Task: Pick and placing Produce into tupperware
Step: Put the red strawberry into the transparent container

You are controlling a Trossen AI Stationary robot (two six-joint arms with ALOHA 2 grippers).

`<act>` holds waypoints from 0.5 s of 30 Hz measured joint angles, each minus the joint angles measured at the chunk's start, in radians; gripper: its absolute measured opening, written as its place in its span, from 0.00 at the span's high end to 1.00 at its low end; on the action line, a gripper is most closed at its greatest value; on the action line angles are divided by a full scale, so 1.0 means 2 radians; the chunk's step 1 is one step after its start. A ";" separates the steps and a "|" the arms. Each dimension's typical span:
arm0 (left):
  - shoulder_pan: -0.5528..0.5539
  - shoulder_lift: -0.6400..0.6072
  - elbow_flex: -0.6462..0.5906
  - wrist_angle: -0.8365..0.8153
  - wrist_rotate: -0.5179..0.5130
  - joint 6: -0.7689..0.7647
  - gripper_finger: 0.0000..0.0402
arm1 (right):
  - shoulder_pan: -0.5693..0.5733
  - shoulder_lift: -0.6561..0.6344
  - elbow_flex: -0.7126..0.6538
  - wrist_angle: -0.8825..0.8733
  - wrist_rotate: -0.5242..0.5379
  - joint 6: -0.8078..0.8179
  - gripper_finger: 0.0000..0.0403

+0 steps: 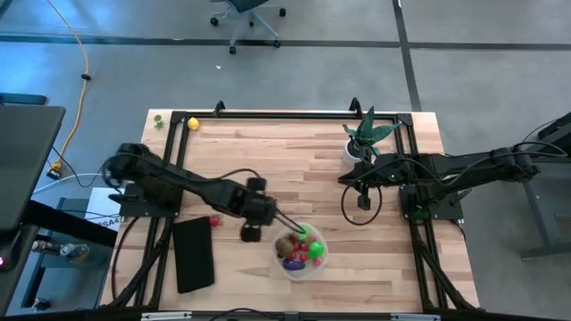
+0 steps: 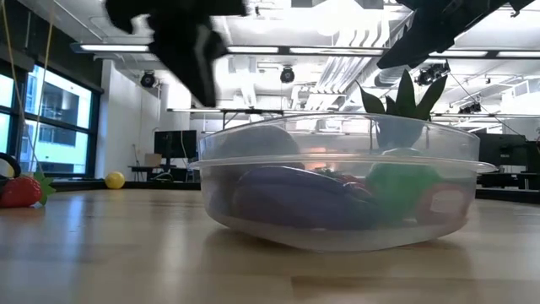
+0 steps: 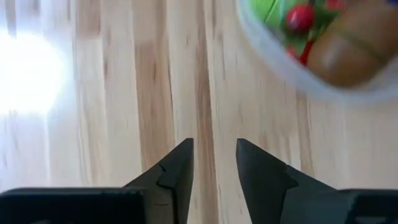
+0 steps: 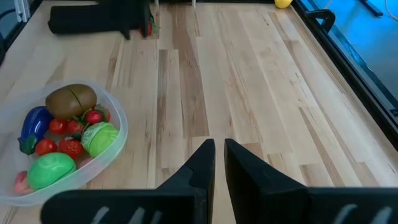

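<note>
Left gripper (image 1: 287,223) is hanging just beside the rim of the clear, round, shallow plastic tupperware (image 1: 319,259), on its left side; jaws are standing narrowly apart with nothing between them, only bare wood of the pale plank counter (image 1: 294,160) showing in the gap in the left wrist view.

Tupperware is already holding most of the produce: brown oval piece (image 4: 71,99), purple piece (image 4: 34,124), two bright green pieces (image 4: 50,169), several small red ones.

Still outside it: a small red strawberry-like piece (image 1: 213,221) lying on the counter just left of the left arm's wrist, beside the flat black rectangle (image 1: 193,254); and a small yellow piece (image 1: 193,124) well apart at the far left corner.

Judgement: both strays are lying behind the left jaws, away from the tupperware, so that arm would need to turn back; it is much the nearer.

Right gripper (image 1: 363,201) is waiting, jaws closed and empty, near the spiky green plant in a white pot (image 1: 364,138).
</note>
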 joint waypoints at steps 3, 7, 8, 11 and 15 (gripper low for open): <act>-0.002 -0.052 -0.062 0.002 -0.003 -0.054 0.74 | 0.000 0.000 0.000 0.000 0.000 0.000 0.94; -0.010 -0.124 -0.160 0.021 -0.006 -0.139 0.74 | 0.000 0.000 0.000 0.000 0.000 0.000 0.94; -0.014 -0.141 -0.185 0.032 -0.007 -0.160 0.74 | 0.000 0.000 0.000 0.000 0.000 0.000 0.94; -0.026 -0.191 -0.251 0.059 -0.007 -0.218 0.74 | 0.000 0.000 0.000 0.000 0.000 0.000 0.94; -0.043 -0.237 -0.309 0.074 -0.014 -0.270 0.72 | 0.000 0.000 0.000 0.000 0.000 0.000 0.94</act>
